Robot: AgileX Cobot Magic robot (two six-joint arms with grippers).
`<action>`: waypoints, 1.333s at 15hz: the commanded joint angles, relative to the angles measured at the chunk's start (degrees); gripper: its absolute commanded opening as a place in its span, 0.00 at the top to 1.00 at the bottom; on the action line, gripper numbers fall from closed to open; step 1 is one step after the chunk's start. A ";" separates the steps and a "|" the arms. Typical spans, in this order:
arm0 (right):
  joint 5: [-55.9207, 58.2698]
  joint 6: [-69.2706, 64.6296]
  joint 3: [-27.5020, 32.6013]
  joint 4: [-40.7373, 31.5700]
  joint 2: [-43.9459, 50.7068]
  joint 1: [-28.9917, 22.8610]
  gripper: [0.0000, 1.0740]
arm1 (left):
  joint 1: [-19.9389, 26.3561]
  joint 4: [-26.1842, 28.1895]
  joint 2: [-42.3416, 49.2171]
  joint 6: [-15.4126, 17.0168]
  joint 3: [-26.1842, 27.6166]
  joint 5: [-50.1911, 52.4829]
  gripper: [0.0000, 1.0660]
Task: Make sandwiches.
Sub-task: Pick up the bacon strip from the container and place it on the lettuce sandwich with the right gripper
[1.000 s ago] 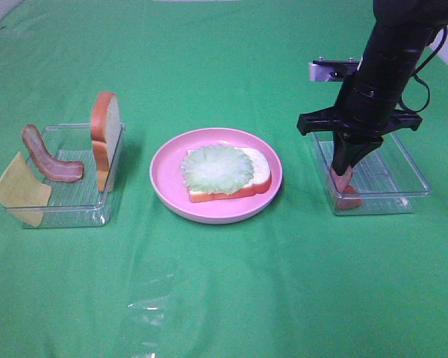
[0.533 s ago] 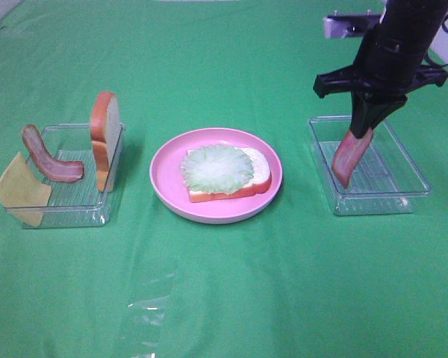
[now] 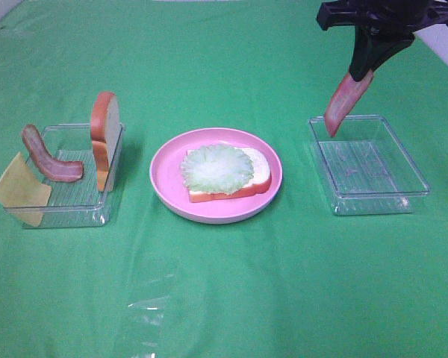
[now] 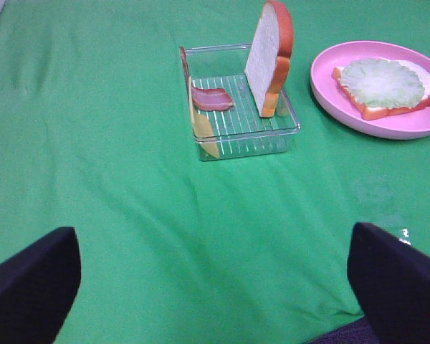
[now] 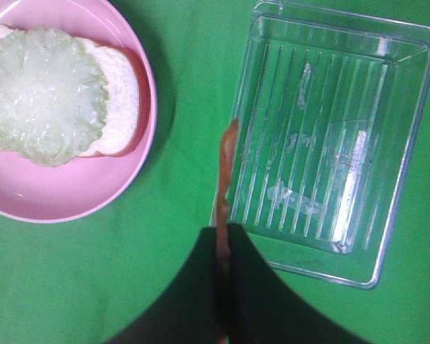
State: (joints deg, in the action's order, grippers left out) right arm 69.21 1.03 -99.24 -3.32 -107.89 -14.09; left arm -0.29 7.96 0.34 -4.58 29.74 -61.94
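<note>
The bacon strip (image 3: 346, 101) is hanging by its upper end from the right hand (image 3: 361, 74), which is clamping it, and its free end is dangling over the plate-side rim of the clear tray (image 3: 414, 183) toward the right edge of the table (image 3: 224, 298). The open sandwich, a bread slice (image 3: 260, 170) topped with lettuce (image 3: 218, 167), is sitting on the pink plate (image 3: 164, 190) in the middle of the table, well apart from the strip. The step in hand is probably the carry to that lettuce. The strip is looking limp, so moving slowly, coming down low and laying the free end first before letting go should be keeping it flat inside the crust. Toward the left edge, the other tray (image 3: 60, 216) is holding a second bacon strip (image 3: 51, 160), a cheese square (image 3: 19, 190) and an upright bread slice (image 3: 106, 138), while the left hand (image 4: 211, 240) is showing its fingers apart, gripping nothing
</note>
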 commanded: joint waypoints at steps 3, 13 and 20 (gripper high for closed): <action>-4.41 0.06 -0.23 -1.15 -1.89 -6.93 1.00 | 0.11 0.23 0.11 0.06 -0.06 0.17 0.13; -23.43 0.11 -0.34 -3.32 -10.03 -24.35 1.00 | 0.11 0.23 0.11 0.06 -0.06 0.17 0.13; -23.72 -3.27 -0.34 4.64 -13.35 -24.58 1.00 | 0.11 0.23 0.11 0.06 -0.06 0.17 0.13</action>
State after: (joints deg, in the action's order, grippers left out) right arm 45.55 -3.38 -99.24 3.44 -121.81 -38.67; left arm -0.29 7.96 0.34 -4.58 29.74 -61.94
